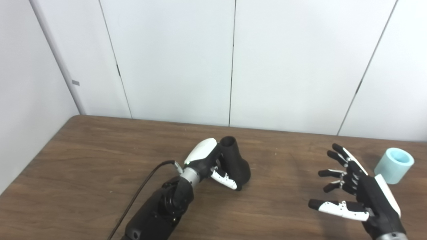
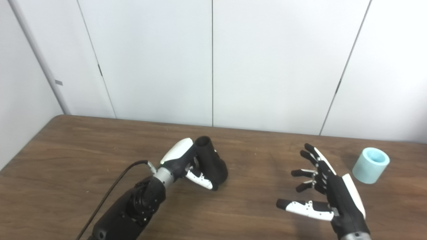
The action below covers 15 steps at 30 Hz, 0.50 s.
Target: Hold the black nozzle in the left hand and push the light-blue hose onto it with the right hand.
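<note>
Left hand (image 1: 208, 163) wraps the black nozzle (image 1: 235, 161), held tilted over the table (image 1: 83, 160), while the right hand (image 1: 358, 186), fingers spread and empty, hovers just beside the light-blue hose (image 1: 393, 165)

1. Your left hand (image 2: 186, 163) is wrapped around the black nozzle (image 2: 213, 166), which is held tilted over the wooden table (image 2: 83, 150).
2. Your right hand (image 2: 330, 193) hovers with fingers spread, empty.
3. The light-blue hose (image 2: 370, 165) sits just beyond it, far right.
</note>
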Each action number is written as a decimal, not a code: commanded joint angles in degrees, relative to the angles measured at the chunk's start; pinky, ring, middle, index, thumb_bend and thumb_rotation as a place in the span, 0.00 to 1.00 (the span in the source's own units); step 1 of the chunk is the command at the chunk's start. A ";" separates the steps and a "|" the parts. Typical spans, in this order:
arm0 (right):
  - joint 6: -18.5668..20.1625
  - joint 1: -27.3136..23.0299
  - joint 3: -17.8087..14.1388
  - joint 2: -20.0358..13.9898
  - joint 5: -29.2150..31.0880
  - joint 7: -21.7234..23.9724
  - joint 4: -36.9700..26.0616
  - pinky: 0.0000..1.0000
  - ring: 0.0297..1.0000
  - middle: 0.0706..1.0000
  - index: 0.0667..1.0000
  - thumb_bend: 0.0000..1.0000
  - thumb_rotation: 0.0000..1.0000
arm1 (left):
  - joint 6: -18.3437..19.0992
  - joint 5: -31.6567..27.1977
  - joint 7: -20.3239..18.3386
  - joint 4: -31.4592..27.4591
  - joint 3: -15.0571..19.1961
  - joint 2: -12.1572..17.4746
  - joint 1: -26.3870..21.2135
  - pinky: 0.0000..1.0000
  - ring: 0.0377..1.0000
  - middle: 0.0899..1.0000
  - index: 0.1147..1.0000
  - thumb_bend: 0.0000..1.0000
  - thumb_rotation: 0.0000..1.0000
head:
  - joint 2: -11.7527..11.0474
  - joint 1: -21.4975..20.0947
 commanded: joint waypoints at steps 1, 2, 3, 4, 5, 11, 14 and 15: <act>-3.17 -1.28 -0.28 -0.26 -0.02 -0.81 -0.92 0.48 0.68 0.89 0.93 0.68 0.11 | -1.05 0.83 -1.93 2.49 -3.19 -2.58 1.28 0.55 0.48 0.44 0.41 0.53 0.00 | 0.02 -0.12; -3.32 -1.25 -0.31 -0.26 -0.07 -0.85 -0.96 0.48 0.68 0.89 0.93 0.68 0.12 | -1.21 1.40 -1.53 2.84 -3.54 -2.77 1.30 0.55 0.49 0.45 0.41 0.53 0.00 | 0.06 -0.65; -3.37 -1.27 -0.40 -0.31 -0.06 -0.86 -1.10 0.48 0.67 0.89 0.93 0.69 0.12 | -1.36 1.90 -1.19 3.15 -3.91 -2.87 1.31 0.55 0.50 0.45 0.41 0.53 0.00 | 0.04 -1.18; -3.29 -1.31 -0.57 -0.43 0.01 -0.84 -1.35 0.48 0.67 0.89 0.93 0.69 0.13 | -1.55 2.41 -0.93 3.45 -4.23 -2.92 1.32 0.55 0.50 0.46 0.40 0.52 0.00 | 0.02 -1.46; -3.12 -1.33 -0.88 -0.66 0.19 -0.80 -1.73 0.48 0.67 0.89 0.93 0.69 0.13 | -1.75 3.04 -0.72 3.68 -4.59 -2.89 1.36 0.55 0.50 0.46 0.40 0.52 0.00 | -0.01 -2.28; -0.48 -1.50 -4.24 -3.31 2.59 0.22 -5.54 0.53 0.66 0.81 0.92 0.70 0.14 | -1.96 7.97 -0.06 5.35 -7.29 -1.54 0.90 0.55 0.51 0.45 0.41 0.53 0.00 | 0.21 -6.50; 2.65 -2.66 -6.58 -6.67 3.90 1.00 -8.39 0.55 0.63 0.74 0.91 0.71 0.16 | -0.38 10.97 -1.21 6.03 -9.34 -0.41 0.46 0.53 0.48 0.42 0.42 0.53 0.00 | 0.22 -8.96; 3.75 -3.30 -7.28 -8.08 3.93 1.26 -9.26 0.54 0.62 0.73 0.90 0.72 0.17 | 0.23 11.50 -1.80 6.19 -9.93 -0.12 0.30 0.52 0.47 0.41 0.43 0.53 0.00 | 0.28 -9.49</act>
